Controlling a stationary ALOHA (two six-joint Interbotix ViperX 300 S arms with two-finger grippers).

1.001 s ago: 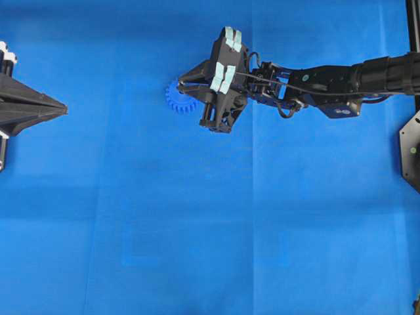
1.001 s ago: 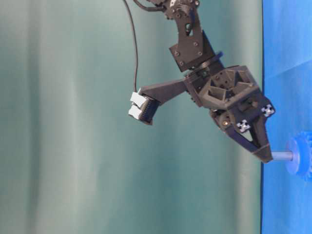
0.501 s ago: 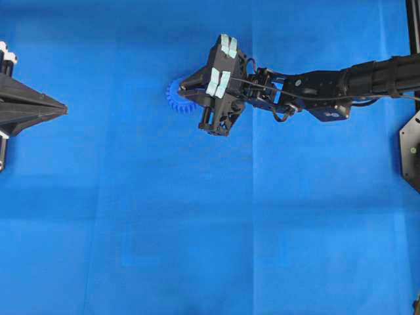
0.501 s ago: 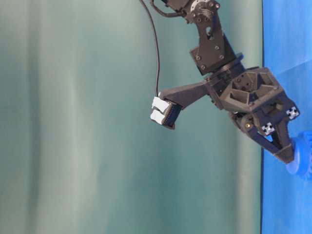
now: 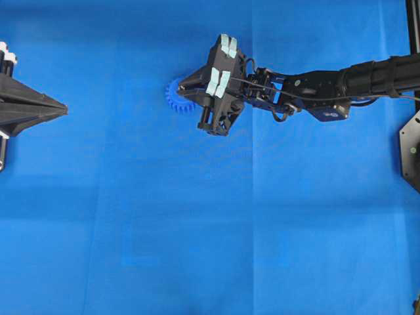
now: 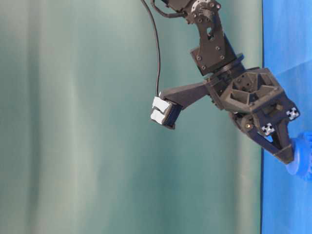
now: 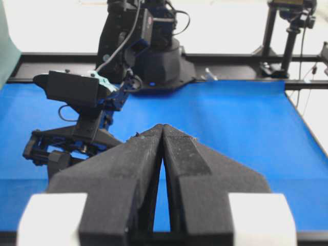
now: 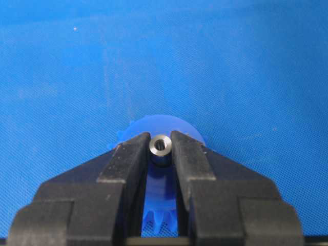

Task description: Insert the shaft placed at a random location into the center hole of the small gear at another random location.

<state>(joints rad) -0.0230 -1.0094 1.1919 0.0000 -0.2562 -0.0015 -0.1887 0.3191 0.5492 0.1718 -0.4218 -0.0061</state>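
— Start closest in, at the right wrist view. What has the right tool (image 8: 161, 154) got?

— Its two fingers are nearly closed, pinching the shaft (image 8: 160, 145) just below its shiny end. The small gear (image 8: 163, 134) sits directly behind and under it, teeth showing between the fingers. The center hole is hidden by the shaft, so I can't say how deep the pin sits.

— And from the side?

— The fingertips are down against the gear's hub (image 6: 298, 157), with no bare pin showing between them. I'd judge the shaft is largely in.

— So what could spoil it?

— Opening unevenly. If one finger drags, the pin could tilt or lift out as the tool rises, and the light gear might come up with it or skid on the blue counter (image 5: 197, 230). Pressing harder could wedge the fingertips on the hub.

— Where is this on the counter?

— Toward the far edge in the overhead view, a little left of middle (image 5: 176, 96).

— The left tool (image 7: 163, 134)?

— Fingers pressed together, holding nothing, parked at the left edge, well apart.
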